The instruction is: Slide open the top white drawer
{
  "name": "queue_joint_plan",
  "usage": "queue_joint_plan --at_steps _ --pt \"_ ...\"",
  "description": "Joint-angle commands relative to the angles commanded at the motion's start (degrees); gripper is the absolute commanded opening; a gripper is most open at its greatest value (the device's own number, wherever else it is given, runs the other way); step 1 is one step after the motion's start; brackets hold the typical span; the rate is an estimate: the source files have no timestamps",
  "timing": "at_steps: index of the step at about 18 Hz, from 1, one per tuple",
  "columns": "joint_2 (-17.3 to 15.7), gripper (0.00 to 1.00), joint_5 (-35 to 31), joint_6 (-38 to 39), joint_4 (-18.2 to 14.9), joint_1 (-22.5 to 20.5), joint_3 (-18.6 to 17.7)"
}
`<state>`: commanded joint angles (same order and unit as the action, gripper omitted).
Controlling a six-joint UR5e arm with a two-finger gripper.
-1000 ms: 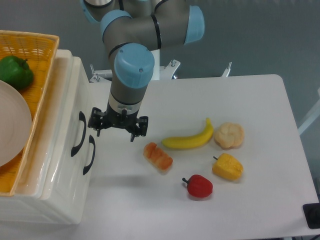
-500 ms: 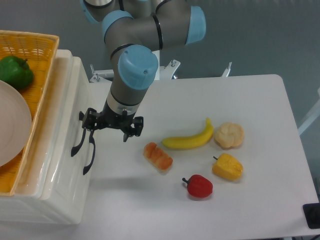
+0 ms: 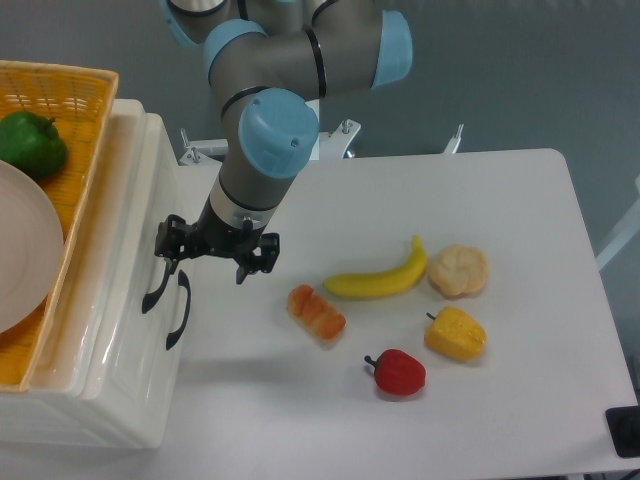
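Note:
The white cabinet stands at the left, its front facing right. The top white drawer (image 3: 148, 205) looks closed, and its curved black handle (image 3: 152, 290) is the left one of two. The lower drawer's handle (image 3: 179, 312) sits just to its right. My gripper (image 3: 210, 256) hangs in front of the cabinet, open, its fingers spread wide. Its left fingertip (image 3: 165, 250) overlaps the upper end of the top drawer's handle. I cannot tell whether they touch. Nothing is held between the fingers.
A yellow wicker basket (image 3: 90, 150) on the cabinet holds a green pepper (image 3: 30, 142) and a white plate (image 3: 22, 250). On the table lie a pastry (image 3: 316, 312), banana (image 3: 380, 279), bun (image 3: 459, 270), yellow pepper (image 3: 455, 334) and red pepper (image 3: 398, 371).
My gripper has moved left toward the cabinet front, and its left finger has reached the top drawer's handle. The drawer has not moved.

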<state>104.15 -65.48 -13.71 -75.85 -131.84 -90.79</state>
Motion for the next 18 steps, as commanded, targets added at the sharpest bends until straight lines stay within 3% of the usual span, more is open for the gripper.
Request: queue_joint_plan --at_steps 18 --pt "0.18 1.00 0.09 0.09 -0.44 1.05 -0.44"
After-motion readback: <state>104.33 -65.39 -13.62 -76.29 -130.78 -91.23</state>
